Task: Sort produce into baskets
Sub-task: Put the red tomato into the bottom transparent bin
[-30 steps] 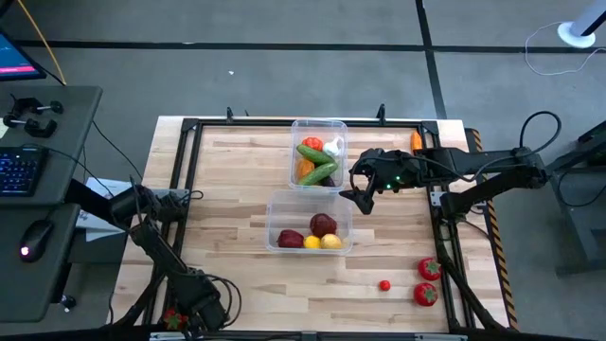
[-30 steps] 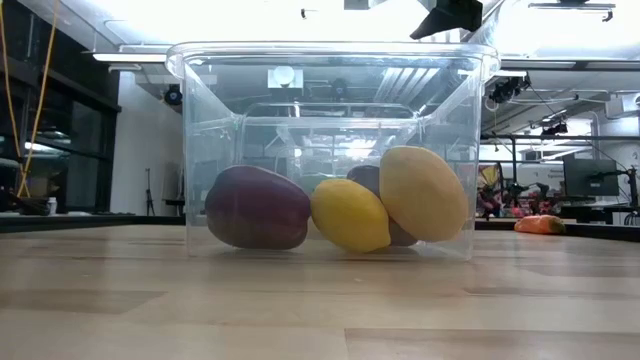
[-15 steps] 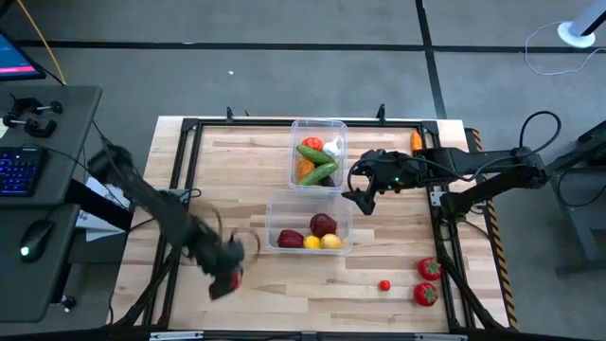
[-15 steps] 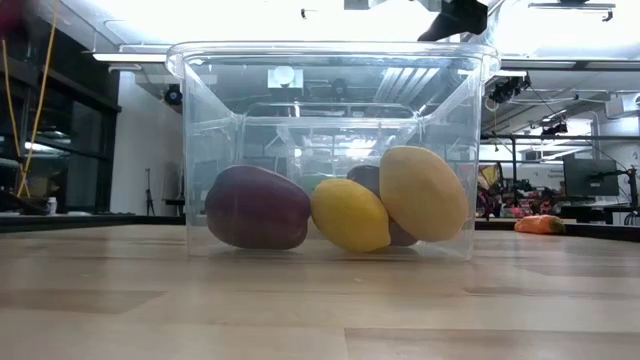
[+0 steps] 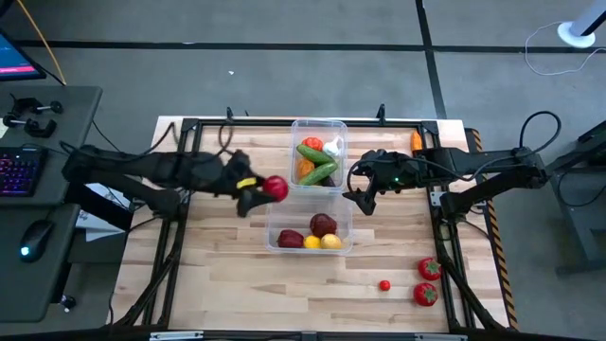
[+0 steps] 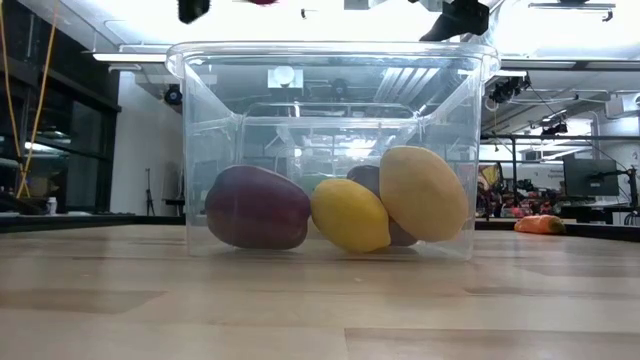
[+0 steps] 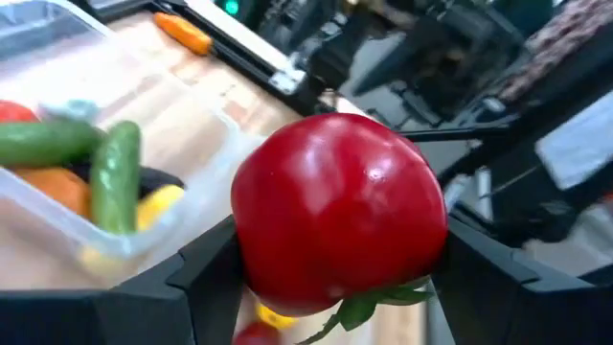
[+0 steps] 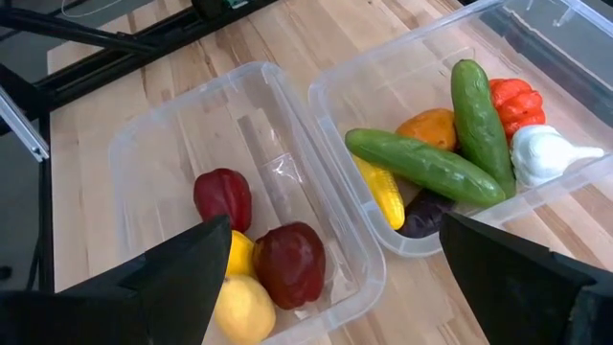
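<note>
Produce in hand was one red tomato (image 5: pixel 276 188), pinched between the fingers of my left gripper (image 5: pixel 254 192). The near basket (image 5: pixel 272 239), holding fruit, lay just beside and ahead of it, nearer than the far basket (image 5: pixel 295 126) of vegetables. My right gripper (image 5: pixel 358 192) hung with fingers spread on the baskets' other side. I counted two baskets, and three red pieces (image 5: pixel 428 268) loose on the table (image 5: pixel 218 284) well beyond the right gripper.
</note>
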You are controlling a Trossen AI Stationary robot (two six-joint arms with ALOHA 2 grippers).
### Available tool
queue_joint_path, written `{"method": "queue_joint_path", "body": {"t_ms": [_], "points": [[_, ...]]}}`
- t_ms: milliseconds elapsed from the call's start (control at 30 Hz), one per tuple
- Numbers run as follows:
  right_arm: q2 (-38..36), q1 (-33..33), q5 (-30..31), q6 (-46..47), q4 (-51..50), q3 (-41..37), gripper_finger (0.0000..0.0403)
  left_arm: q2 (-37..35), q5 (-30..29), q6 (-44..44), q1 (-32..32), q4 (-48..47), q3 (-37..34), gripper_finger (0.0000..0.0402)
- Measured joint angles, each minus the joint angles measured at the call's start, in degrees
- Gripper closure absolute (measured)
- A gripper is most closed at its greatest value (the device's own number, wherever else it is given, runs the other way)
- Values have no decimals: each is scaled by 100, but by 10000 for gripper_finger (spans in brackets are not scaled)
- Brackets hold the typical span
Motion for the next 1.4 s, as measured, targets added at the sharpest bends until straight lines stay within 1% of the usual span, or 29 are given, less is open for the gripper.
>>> {"method": "queue_joint_path", "body": {"t_ms": [67, 200, 267, 333, 467, 567, 733, 800, 900, 1000, 1100, 1200, 1300, 1400], "points": [[0, 1, 2, 20, 1, 0, 37, 281, 191, 261, 221, 195, 0, 146], [-2, -1, 66, 129, 2, 0, 37, 955, 752, 638, 519, 854, -4, 143], [-2, -1, 220, 134, 2, 0, 37, 1228, 899, 828, 654, 1227, -4, 142], [-2, -3, 440, 233, 2, 0, 37, 1420, 920, 984, 829, 1623, -4, 141], [-4, -25, 1112, 433, 4, 0, 37, 1543, 910, 1341, 1387, 2317, -3, 141], [-8, -107, 1468, 688, 13, 0, 37, 1543, 1078, 1616, 1910, 2562, -3, 140], [-13, -246, 1543, 822, 255, 0, 37, 1544, 1626, 2389, 2787, 2590, -2, 140], [-13, -281, 1543, 1086, 461, 0, 37, 1613, 1845, 2663, 3059, 2713, 0, 140], [-15, -318, 1547, 1391, 772, 0, 37, 1815, 2265, 2786, 3374, 2929, 2, 140], [-15, -344, 1545, 1486, 1049, 0, 37, 2117, 2747, 2659, 3500, 3281, 2, 140], [-15, -344, 1547, 1516, 1201, 0, 37, 2449, 2969, 2648, 3452, 3499, 2, 140], [-15, -342, 1509, 1687, 1289, 0, 37, 2685, 2986, 2504, 3350, 3573, 2, 139], [-17, -343, 1302, 1910, 1291, 0, 37, 2787, 2918, 2144, 3293, 3534, 2, 139], [-17, -342, 982, 1647, 1174, 0, 37, 2806, 2821, 1919, 3285, 3355, 0, 139]]}}
